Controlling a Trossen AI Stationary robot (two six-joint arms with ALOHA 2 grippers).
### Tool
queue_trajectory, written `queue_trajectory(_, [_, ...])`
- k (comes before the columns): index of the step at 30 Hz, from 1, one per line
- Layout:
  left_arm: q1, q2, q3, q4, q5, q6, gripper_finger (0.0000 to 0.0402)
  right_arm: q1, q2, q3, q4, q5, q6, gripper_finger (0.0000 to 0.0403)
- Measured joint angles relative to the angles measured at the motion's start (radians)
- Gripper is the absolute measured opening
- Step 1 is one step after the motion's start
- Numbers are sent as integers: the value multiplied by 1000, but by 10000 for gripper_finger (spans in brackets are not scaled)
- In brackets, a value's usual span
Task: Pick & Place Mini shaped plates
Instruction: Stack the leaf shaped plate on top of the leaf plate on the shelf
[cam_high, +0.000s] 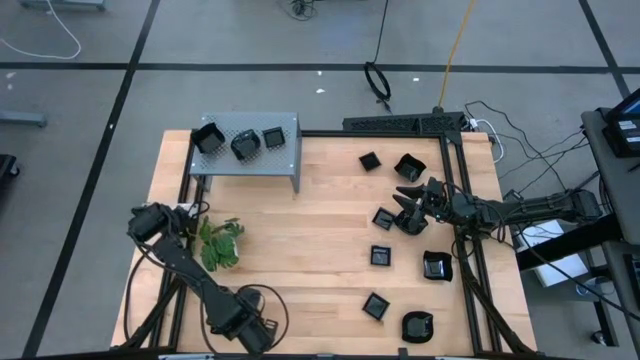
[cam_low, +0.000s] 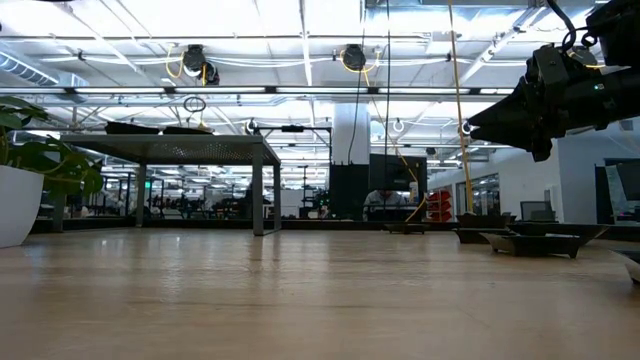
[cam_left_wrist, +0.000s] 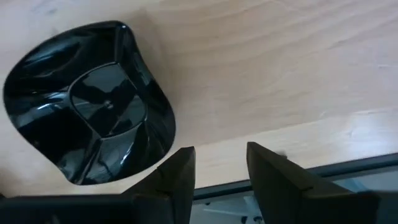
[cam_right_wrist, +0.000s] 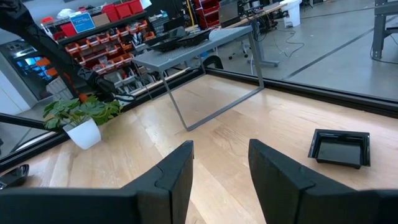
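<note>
Twelve mini shaped plates (cam_high: 381, 256), one plant (cam_high: 220, 243), one shelf (cam_high: 290, 160).

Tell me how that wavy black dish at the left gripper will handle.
The wavy black dish looks glossy, so probably slippery. Its moulded walls suggest rigid, likely light. Resting flat on the table, it should slide, not roll.

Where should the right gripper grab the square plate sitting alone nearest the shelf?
Pinch one straight raised rim of the square plate, coming down from above, one finger inside and one outside. It lies flat and shallow with nothing touching it, so a side approach would likely find little to hold.
</note>
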Motion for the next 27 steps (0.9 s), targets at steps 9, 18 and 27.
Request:
queue_trajectory(9, [-13, -19, 1, -128, 9, -4, 147, 0, 0, 0, 0, 0, 0, 142])
queue_trajectory(18, [-5, -20, -32, -149, -70, -1, 147, 0, 0, 0, 0, 0, 0, 142])
queue_trajectory(27, [1, 27, -32, -126, -55, 15, 147, 0, 0, 0, 0, 0, 0, 142])
